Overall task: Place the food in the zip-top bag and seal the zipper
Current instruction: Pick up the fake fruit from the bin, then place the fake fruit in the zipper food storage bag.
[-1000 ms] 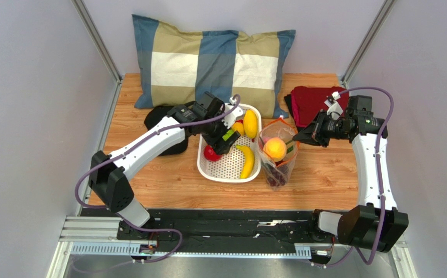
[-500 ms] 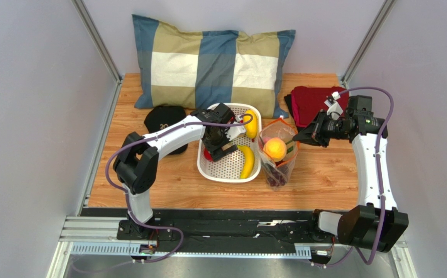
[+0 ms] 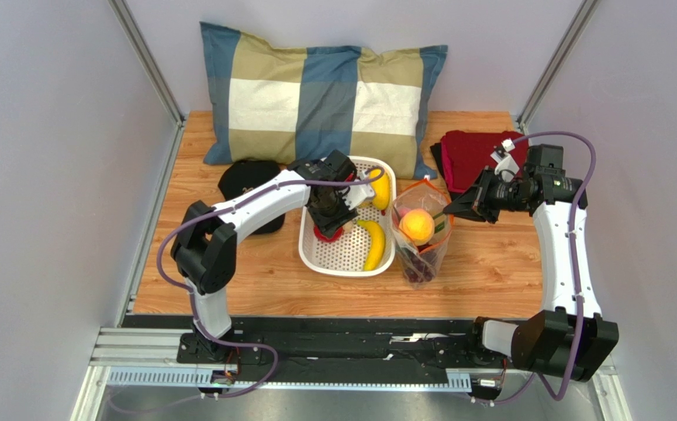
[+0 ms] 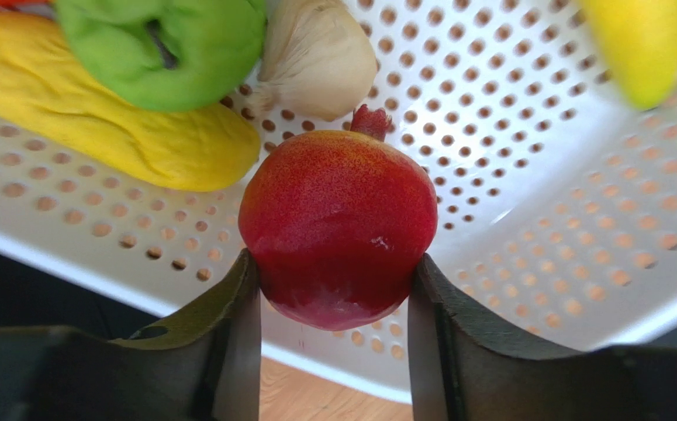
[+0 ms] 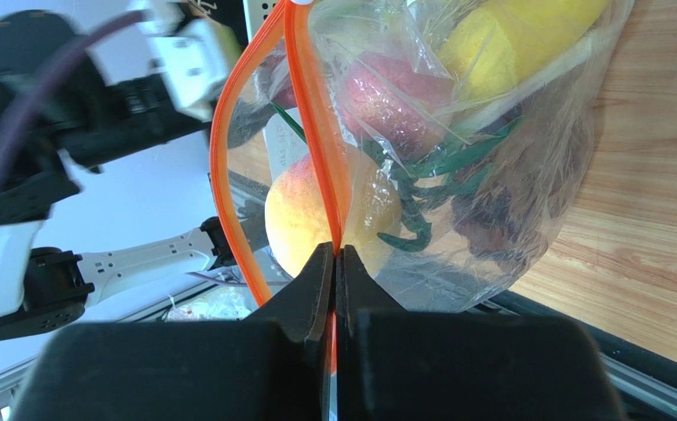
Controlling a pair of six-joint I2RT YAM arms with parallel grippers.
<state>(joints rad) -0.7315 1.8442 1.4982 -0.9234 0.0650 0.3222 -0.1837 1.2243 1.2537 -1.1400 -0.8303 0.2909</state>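
Two robot arms. One white basket in the centre, one clear bag, one checked pillow at upper centre, one black cap, one red cloth. One red fruit, one green pepper, one garlic bulb.

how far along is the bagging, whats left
Done: a peach, scallions and grapes sit in the zip-top bag. In hand: the left gripper clamps a red fruit in the basket; the right gripper pinches the zipper, holding the mouth open. Left: that fruit, the banana and more, then sealing.
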